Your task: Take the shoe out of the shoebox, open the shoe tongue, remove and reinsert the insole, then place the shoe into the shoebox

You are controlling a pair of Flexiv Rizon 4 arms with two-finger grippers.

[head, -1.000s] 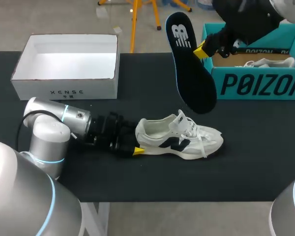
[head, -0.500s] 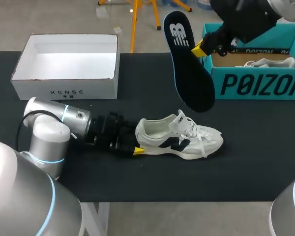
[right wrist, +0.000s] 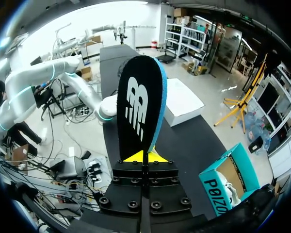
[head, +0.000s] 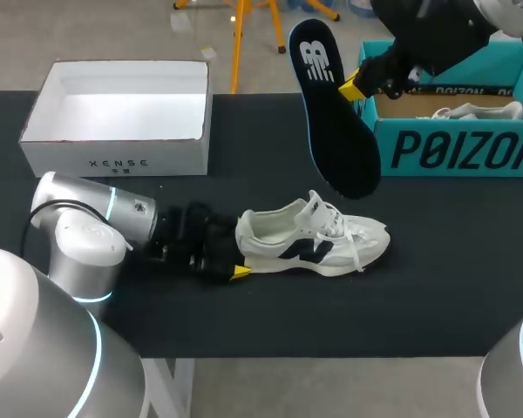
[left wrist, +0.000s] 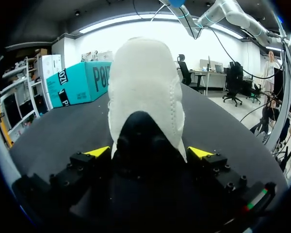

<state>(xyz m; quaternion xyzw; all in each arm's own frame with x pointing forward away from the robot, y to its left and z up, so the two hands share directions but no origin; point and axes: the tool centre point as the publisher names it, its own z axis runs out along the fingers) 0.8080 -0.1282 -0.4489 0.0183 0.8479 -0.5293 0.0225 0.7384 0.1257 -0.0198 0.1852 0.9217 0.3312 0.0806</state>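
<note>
- While the white shoe (head: 314,244) stands on its sole on the black surface (head: 270,148) in the head view, its heel faces my left arm and its toe points the other way. The left fingers (head: 240,273) sit at that heel. One yellow tip shows on the near side, and the other is hidden behind the shoe.
- Above the shoe, the right fingers (head: 356,87) hold the dark insole (head: 336,113) in the air by one long edge, logo end up and the other end hanging toward the laces.
- An open teal shoebox (head: 453,148) stands just beside that hand with a second shoe (head: 475,111) inside. An open white box (head: 70,157) sits well apart, at the far left of the surface.
- From the left wrist, the shoe (left wrist: 145,87) fills the space between the left fingers (left wrist: 98,151). A yellow tip presses each side of the heel, pinching it. The teal shoebox (left wrist: 80,82) lies ahead, off to one side.
- From the right wrist, the right fingers (right wrist: 144,156) are pressed almost together on the thin edge of the insole (right wrist: 140,111), which rises straight ahead of them. The white box (right wrist: 184,99) and teal shoebox (right wrist: 218,187) lie beyond.
</note>
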